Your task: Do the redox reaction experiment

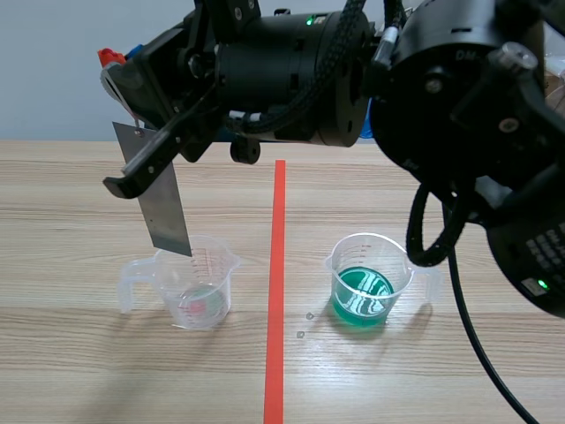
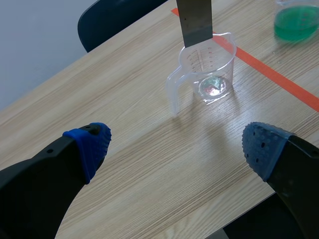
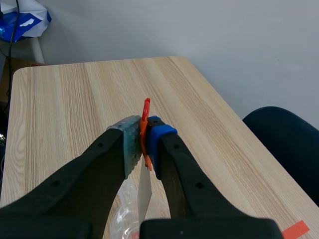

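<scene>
The pickup appears done: the right hand (image 3: 143,144) is clenched on an orange-red piece (image 3: 145,124) at the top of a grey metal strip (image 1: 166,212), and the strip hangs tilted below it. This arm comes in from the right and reaches across the tape line, so the strip sits over the clear measuring cup (image 1: 216,265) on the left side of the table (image 1: 79,230). The strip's lower edge is about level with the cup's rim, at its far side, and it has not reached the bottom, where there is only a thin film of liquid with a reddish spot. The second cup (image 1: 397,265) stands well apart across the line, and its green solution (image 1: 362,296) is untouched by the metal. By my reading the reaction itself is not yet started: metal and solution have yet to meet, either by lowering the strip or by bringing the green liquid to it. The left hand (image 2: 177,147) is released, fingers wide, holding nothing, near the clear cup
</scene>
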